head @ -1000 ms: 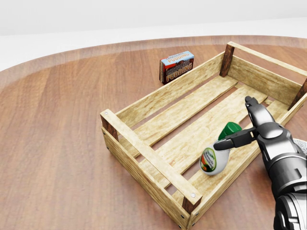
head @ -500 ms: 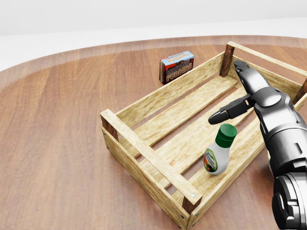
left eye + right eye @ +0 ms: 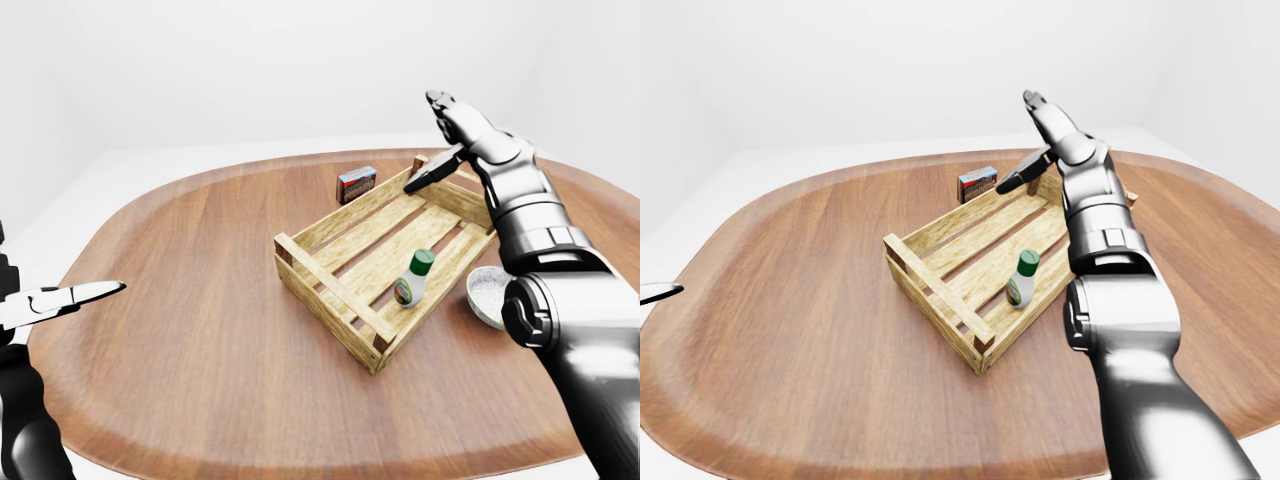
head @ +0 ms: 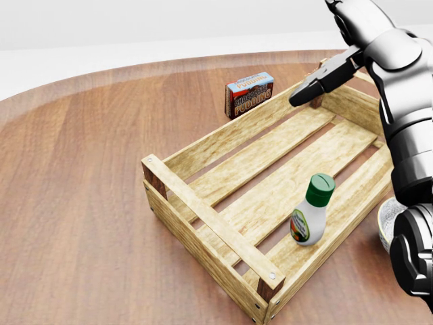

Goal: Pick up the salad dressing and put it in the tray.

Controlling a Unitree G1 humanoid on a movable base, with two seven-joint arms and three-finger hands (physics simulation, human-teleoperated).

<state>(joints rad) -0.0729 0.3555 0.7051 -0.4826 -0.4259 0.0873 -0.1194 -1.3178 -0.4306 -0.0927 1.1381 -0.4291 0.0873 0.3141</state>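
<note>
The salad dressing bottle (image 4: 310,211), white with a green cap, stands upright inside the wooden slatted tray (image 4: 203,217) near its right side. It also shows in the left-eye view (image 3: 412,279). My right hand (image 4: 331,47) is open and empty, raised well above the tray's upper right end, clear of the bottle. My left hand (image 3: 70,297) is open and empty at the far left of the left-eye view, over the table's left edge.
A chocolate pudding box (image 4: 249,94) stands just beyond the tray's upper left side. A white bowl (image 3: 487,294) sits on the wooden table (image 3: 190,300) right of the tray. The table is round-edged, with white floor around it.
My right hand let go of the bottle and rose up and away toward the tray's upper end. The bottle went from tilted in the hand to standing upright in the tray.
</note>
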